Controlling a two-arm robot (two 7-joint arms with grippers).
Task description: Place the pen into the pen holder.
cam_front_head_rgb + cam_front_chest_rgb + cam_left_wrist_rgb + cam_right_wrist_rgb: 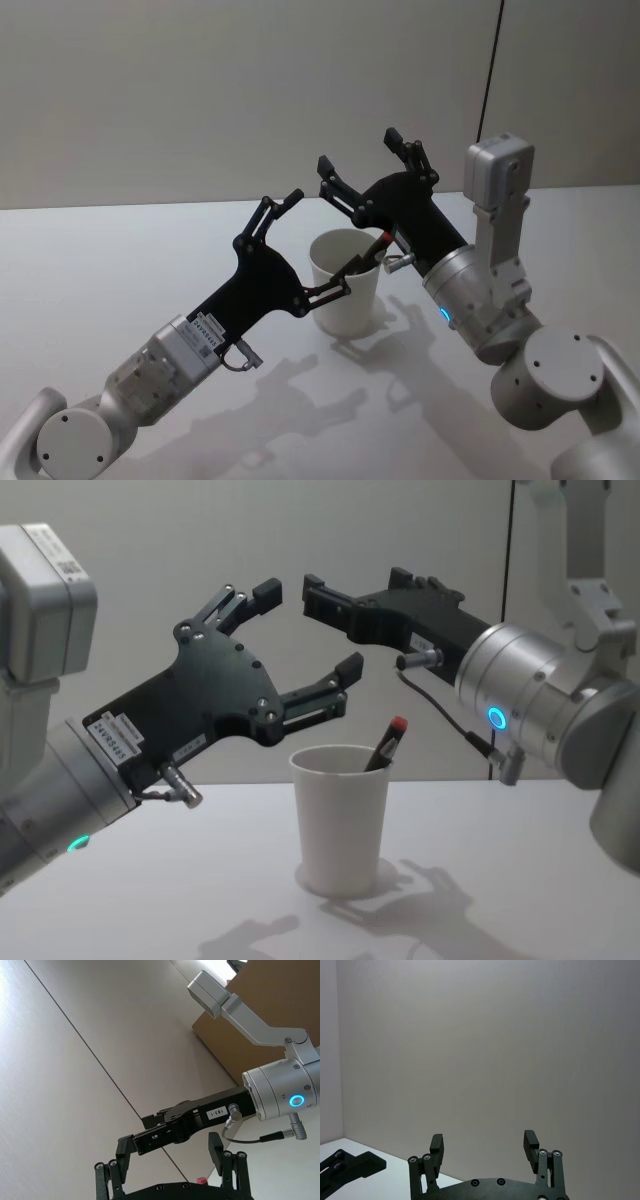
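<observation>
1. Two grippers hang above the white table (150, 900), and both are empty. The left gripper (305, 640) is nearest, on the left side of the chest view, with its fingers spread wide apart. Nothing is between them.
2. Next comes the pen holder (340, 820), a white paper cup standing upright on the table, just below and between the two grippers. Neither gripper touches it.
3. The pen (385, 745) is already inside the cup. It leans against the rim on the right side, and its red end sticks out above the rim.
4. The right gripper (370, 165) is a little farther, above and behind the cup. Its fingers are also apart and hold nothing.
5. Behind everything is a plain grey wall (485, 1050).
6. Judgement on handling: the pen looks light, stiff and thin, so it can slip or roll; the best place to hold it is probably the middle of the shaft. The paper cup seems very light and soft, so a small push may tip or crush it.
7. The task looks finished.
</observation>
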